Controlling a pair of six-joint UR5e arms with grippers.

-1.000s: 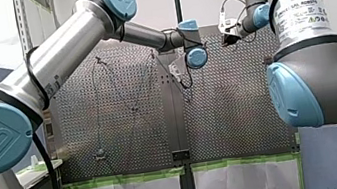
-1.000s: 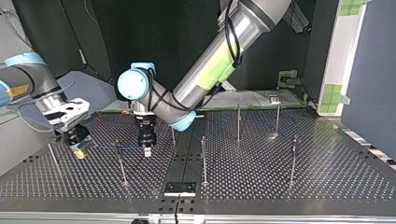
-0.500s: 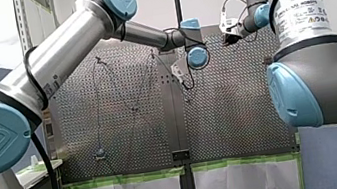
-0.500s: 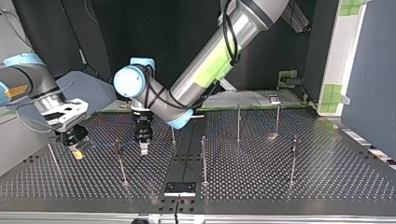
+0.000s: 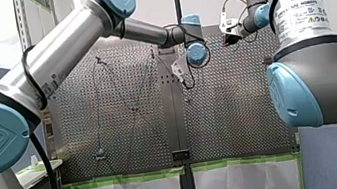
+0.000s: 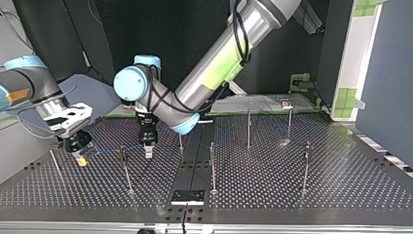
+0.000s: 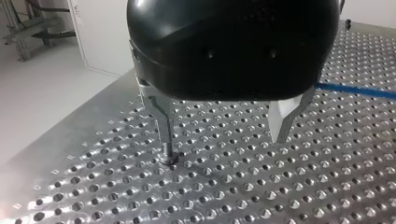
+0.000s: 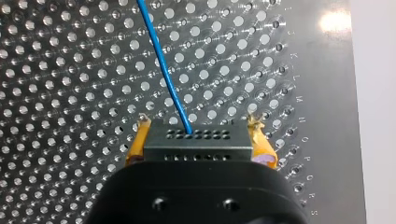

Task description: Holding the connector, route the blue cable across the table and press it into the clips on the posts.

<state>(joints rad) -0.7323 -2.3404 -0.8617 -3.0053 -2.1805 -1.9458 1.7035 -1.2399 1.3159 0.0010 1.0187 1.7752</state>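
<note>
Yellow-padded, my right gripper (image 6: 82,160) at the top view's left clamps the connector (image 8: 198,140); the blue cable (image 8: 163,70) runs from it toward a post (image 6: 126,170). My left gripper (image 6: 147,153) hangs just beyond, jaws apart, empty. Overpulling might drag the cable off a clip.

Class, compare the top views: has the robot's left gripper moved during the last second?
Yes. My left gripper has shifted toward the view's left and slightly farther back, nearing the thin metal post beside it.
</note>
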